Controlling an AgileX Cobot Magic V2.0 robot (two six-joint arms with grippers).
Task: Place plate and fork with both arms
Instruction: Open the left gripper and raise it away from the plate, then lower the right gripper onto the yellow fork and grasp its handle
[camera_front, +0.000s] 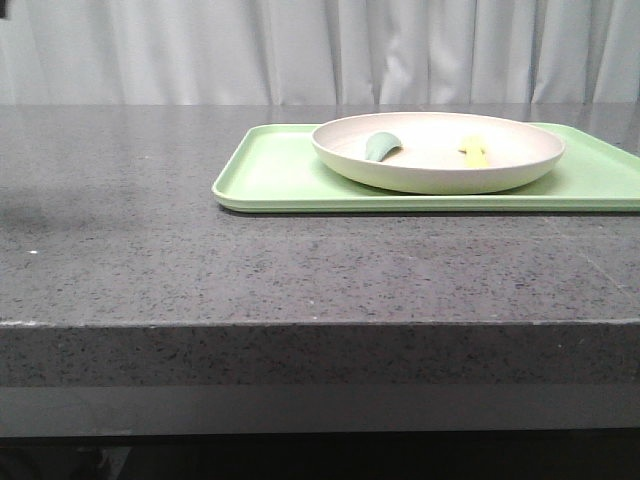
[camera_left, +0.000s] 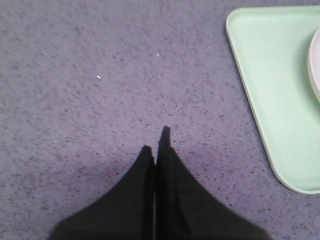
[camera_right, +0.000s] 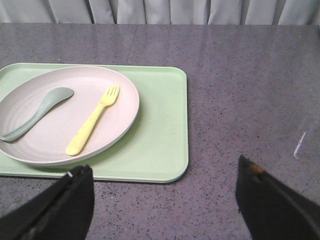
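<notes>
The cream plate (camera_front: 438, 152) sits on the light-green tray (camera_front: 275, 170) at the back right of the table. The pale-yellow fork (camera_front: 474, 151) lies in the plate, beside a grey-green spoon (camera_front: 381, 146). In the right wrist view the plate (camera_right: 55, 135), fork (camera_right: 93, 120) and spoon (camera_right: 37, 112) show clearly. My right gripper (camera_right: 162, 172) is open and empty, over the bare counter just off the tray's near corner. My left gripper (camera_left: 156, 140) is shut and empty, over bare counter off the tray's corner (camera_left: 280, 100). Neither gripper shows in the front view.
The grey speckled counter (camera_front: 150, 260) has its front edge near the camera. A pale curtain (camera_front: 320, 50) hangs behind the table. A sliver of the plate's rim (camera_left: 315, 65) shows in the left wrist view.
</notes>
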